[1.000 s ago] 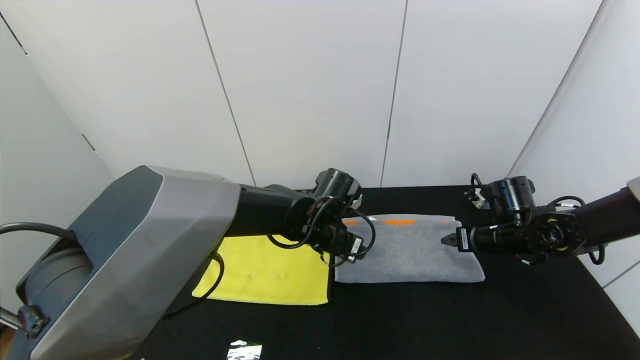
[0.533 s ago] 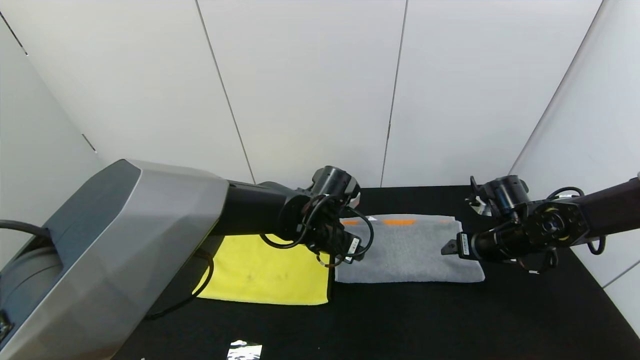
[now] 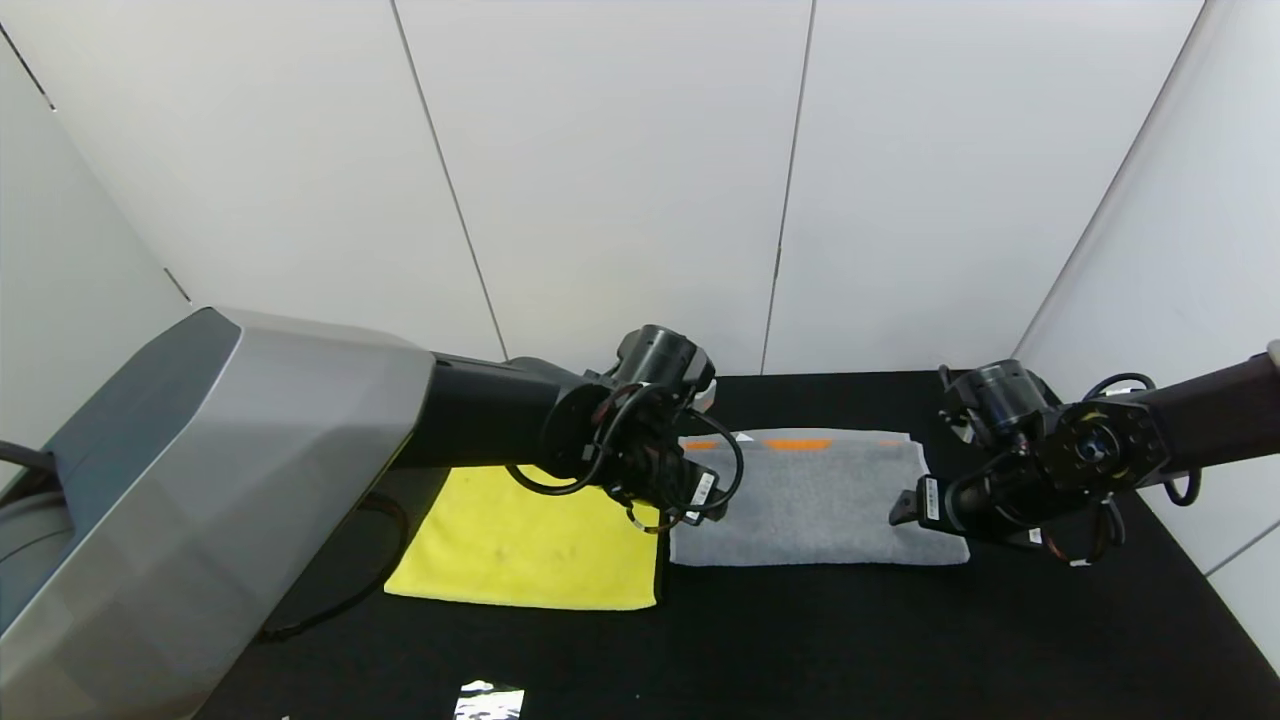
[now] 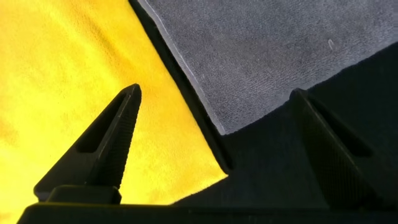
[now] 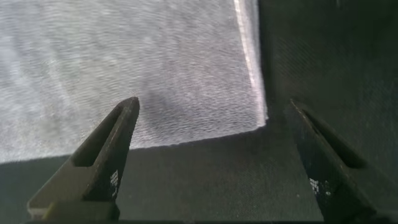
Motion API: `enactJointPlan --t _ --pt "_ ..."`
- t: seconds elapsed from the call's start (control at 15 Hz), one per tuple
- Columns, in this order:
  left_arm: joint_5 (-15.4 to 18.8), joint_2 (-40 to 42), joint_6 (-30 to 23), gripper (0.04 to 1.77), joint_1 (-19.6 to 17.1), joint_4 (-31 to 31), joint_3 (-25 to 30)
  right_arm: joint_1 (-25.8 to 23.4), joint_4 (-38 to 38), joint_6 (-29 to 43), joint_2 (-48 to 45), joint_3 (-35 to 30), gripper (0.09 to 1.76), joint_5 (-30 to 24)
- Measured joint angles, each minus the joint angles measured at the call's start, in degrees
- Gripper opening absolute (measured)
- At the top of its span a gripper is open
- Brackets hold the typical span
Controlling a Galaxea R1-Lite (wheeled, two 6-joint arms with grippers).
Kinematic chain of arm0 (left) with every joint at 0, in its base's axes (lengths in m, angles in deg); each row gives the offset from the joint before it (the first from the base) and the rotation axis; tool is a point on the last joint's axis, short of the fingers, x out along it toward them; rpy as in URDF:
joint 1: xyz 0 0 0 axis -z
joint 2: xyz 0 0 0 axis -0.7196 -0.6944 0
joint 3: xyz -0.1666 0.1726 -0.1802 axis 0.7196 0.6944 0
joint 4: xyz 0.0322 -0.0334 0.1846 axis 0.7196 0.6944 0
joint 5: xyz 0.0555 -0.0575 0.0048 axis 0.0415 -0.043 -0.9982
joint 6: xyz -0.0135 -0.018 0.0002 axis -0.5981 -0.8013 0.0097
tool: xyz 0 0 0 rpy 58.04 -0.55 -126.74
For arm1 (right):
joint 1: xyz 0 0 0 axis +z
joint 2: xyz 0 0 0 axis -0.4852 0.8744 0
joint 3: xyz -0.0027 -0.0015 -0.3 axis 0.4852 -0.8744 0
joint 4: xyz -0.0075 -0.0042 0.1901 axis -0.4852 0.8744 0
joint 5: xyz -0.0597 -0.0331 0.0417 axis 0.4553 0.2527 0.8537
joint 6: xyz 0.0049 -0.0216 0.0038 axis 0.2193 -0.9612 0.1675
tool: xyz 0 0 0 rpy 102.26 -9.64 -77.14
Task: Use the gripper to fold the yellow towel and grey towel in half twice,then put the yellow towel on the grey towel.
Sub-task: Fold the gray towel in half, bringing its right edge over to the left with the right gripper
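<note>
Under both arms, on the black table [image 3: 820,640], lie the two cloths side by side a narrow gap apart. The grey towel [image 3: 815,500] is a flat rectangle with its orange band [image 3: 797,444] along the far edge; the smaller yellow towel [image 3: 530,540] lies flat beside it.

Since a second ago both grippers have moved nearer the grey towel's front corners, and their fingers have spread wider. The left gripper [image 4: 217,140] now hangs with its jaws wide apart and empty — one fingertip [image 4: 127,99] over yellow cloth, the other over bare table, the grey towel's near corner and the gap between the cloths lying between them. The right gripper [image 5: 214,149] is likewise wide apart and empty, one fingertip [image 5: 127,112] over grey pile, the other over table, the towel's other near corner between them.

That reads as a set-up for pinching both near corners to start the grey towel's fold; neither cloth has shifted, and no grasp is made yet.
</note>
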Motion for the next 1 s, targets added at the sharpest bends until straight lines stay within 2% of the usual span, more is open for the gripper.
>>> enactJointPlan --t 0.67,1.0 --pt "-0.01 0.76 0.0 1.7 -0.48 0.02 0.89 0.88 0.13 4.11 3.61 1.68 1.7 0.77" --pt "-0.01 0.8 -0.09 1.71 -0.63 -0.06 1.11 1.73 1.6 4.33 4.55 3.1 1.7 3.19"
